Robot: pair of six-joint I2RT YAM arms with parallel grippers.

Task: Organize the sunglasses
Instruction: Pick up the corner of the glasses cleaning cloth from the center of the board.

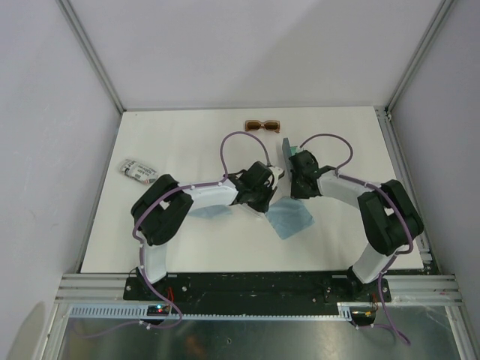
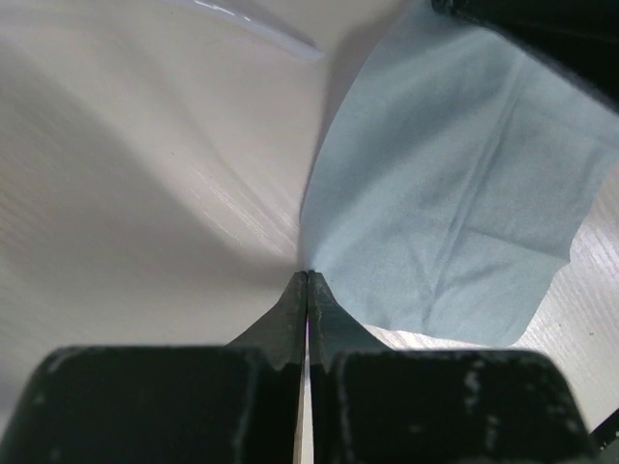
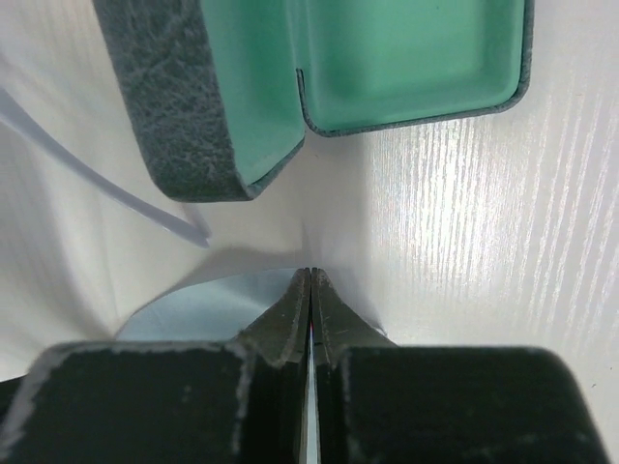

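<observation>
Well beyond left pincer [image 2: 308,282] and right pincer [image 3: 310,278], both closed — amber sunglasses [image 1: 262,124], far back on the table [image 1: 341,142]

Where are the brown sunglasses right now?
In the top view, the brown sunglasses lie near the far edge of the table, about centre, just beyond and left of the open case.

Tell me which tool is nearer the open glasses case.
Right. The right tool sits just short of the case; the left tool is farther off, pinching the edge of the cloth.
</observation>
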